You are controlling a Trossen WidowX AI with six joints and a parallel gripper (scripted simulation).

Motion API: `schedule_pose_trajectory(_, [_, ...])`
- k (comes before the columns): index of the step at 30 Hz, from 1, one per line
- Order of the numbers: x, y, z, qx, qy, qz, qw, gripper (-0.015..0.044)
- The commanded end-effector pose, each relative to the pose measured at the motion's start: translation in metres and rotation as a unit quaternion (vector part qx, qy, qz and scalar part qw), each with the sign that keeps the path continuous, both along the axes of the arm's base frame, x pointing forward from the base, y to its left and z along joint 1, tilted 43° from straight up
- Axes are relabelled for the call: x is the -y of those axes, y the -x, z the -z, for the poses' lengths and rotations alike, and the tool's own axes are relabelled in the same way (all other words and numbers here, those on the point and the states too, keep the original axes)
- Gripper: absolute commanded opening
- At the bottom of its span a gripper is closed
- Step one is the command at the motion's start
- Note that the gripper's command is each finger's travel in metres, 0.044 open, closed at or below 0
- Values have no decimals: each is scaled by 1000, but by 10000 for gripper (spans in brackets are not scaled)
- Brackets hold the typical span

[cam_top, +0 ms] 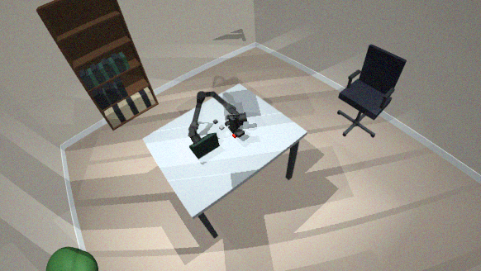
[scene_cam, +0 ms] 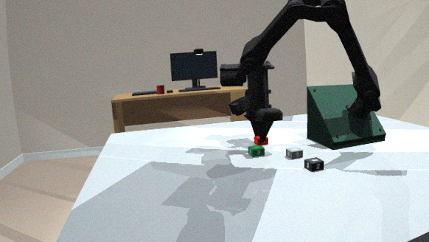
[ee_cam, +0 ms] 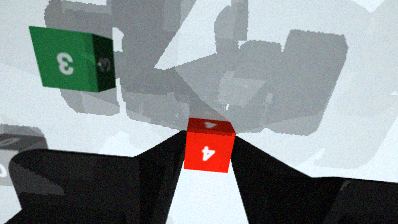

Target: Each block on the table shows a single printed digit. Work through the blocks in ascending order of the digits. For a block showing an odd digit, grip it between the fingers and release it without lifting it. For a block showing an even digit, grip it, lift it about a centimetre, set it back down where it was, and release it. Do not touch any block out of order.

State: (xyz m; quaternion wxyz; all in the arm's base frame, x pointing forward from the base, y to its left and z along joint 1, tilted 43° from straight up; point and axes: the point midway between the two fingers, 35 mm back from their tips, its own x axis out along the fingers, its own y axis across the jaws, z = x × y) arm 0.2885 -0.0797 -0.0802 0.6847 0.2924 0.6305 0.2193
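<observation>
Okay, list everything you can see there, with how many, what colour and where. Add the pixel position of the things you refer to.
digit blocks: four; red 4 [scene_cam: 256, 140] [ee_cam: 207, 152] between the fingers, green 3 [scene_cam: 256, 151] [ee_cam: 64, 61] beside it, grey 0 [scene_cam: 294, 153], black 2 [scene_cam: 314, 164]; on table
table [cam_top: 182, 186] [scene_cam: 332, 206]: one, white, mid-room
bookcase [cam_top: 142, 84]: one, brown, by wall
office chair [cam_top: 382, 68]: one, black, across room
desk [scene_cam: 166, 97]: one, wooden, behind; monitor [scene_cam: 194, 66], red mug [scene_cam: 160, 89] on it
wedge-shaped stand [cam_top: 205, 146] [scene_cam: 326, 122]: one, green, under arm
round object [cam_top: 72, 262]: one, green, near corner
arm [cam_top: 197, 113] [scene_cam: 274, 33]: one, black, over table
gripper [cam_top: 235, 135] [scene_cam: 262, 141] [ee_cam: 208, 138]: one, black, shut on red 4

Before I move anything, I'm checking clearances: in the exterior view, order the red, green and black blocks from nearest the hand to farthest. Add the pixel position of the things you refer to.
1. Red block [scene_cam: 256, 140] [ee_cam: 208, 152] [cam_top: 234, 135]: between the fingers of the hand [scene_cam: 262, 141] [ee_cam: 208, 138].
2. Green block [scene_cam: 256, 151] [ee_cam: 65, 60]: just in front of the red one.
3. Black block [scene_cam: 314, 164]: farther off, front right in that view.
</observation>
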Motion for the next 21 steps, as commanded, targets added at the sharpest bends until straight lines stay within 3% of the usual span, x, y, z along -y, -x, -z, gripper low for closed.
schedule_pose_trajectory(1, [4,0,-4,1,0,1,1000,120])
schedule_pose_trajectory(21, [9,1,-9,1,0,1,1000,120])
